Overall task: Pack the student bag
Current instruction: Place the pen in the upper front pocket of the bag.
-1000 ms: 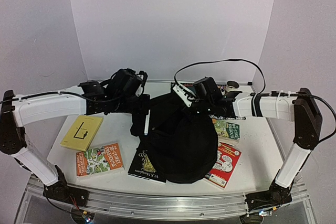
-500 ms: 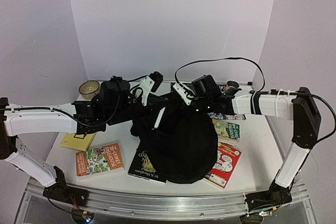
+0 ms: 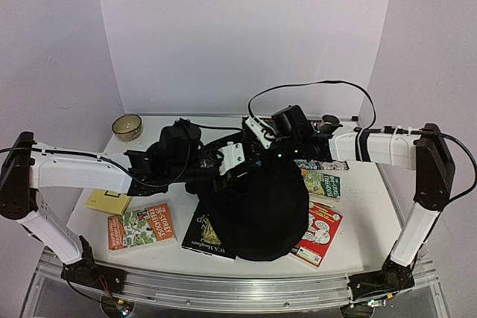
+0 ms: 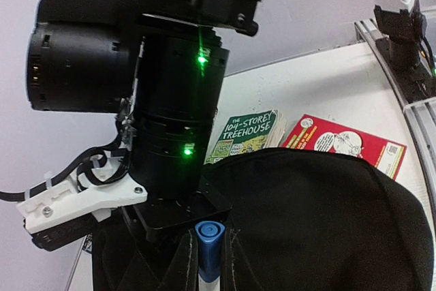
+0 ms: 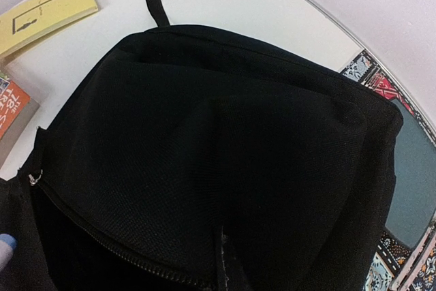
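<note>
Nearest the bases, an orange book and a black book lie unpacked on the surface, the black one partly under the student bag, slumped mid-surface. At the bag's far top edge the left tool has swung in from the left and sits almost closed, holding a blue-ended white marker over the bag, just beside the right tool, fully closed and seemingly holding that same edge. Judgement: with both tools at the mouth, putting the marker in is under way; nothing packed yet.
</note>
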You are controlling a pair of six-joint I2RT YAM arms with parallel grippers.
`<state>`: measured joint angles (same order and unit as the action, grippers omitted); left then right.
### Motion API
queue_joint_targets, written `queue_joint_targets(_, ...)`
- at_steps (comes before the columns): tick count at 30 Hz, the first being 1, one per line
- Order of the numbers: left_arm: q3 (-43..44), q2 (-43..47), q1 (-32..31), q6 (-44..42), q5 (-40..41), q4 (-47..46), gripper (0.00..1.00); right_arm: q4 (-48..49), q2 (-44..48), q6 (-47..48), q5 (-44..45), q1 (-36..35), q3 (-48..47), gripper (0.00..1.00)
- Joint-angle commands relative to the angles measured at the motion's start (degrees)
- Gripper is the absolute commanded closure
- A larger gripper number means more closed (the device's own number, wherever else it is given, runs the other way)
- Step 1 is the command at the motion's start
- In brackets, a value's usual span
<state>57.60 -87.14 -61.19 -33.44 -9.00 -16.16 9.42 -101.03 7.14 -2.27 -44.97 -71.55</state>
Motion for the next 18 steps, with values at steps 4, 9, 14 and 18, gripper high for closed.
queue_joint_targets(4,1.7,-4.6,-0.1,-10.5,-3.6,-3.0,1.00,-1.5,0.7,-1.3,-2.1,-0.1,-2.8,1.00)
queue_joint_targets(9,3.3,-8.2,0.0,-12.4,-2.3,-3.6,1.00,-1.8,0.4,-1.6,-2.7,-0.1,-3.2,1.00)
queue_joint_targets(14,3.6,-11.1,0.2,-14.9,5.0,-3.9,1.00,-1.9,0.3,-1.8,-3.3,-0.2,-3.5,1.00)
queue_joint_targets(18,3.6,-12.7,0.9,-14.8,11.7,-3.9,1.00,-2.0,0.4,-1.6,-3.8,-0.3,-3.6,1.00)
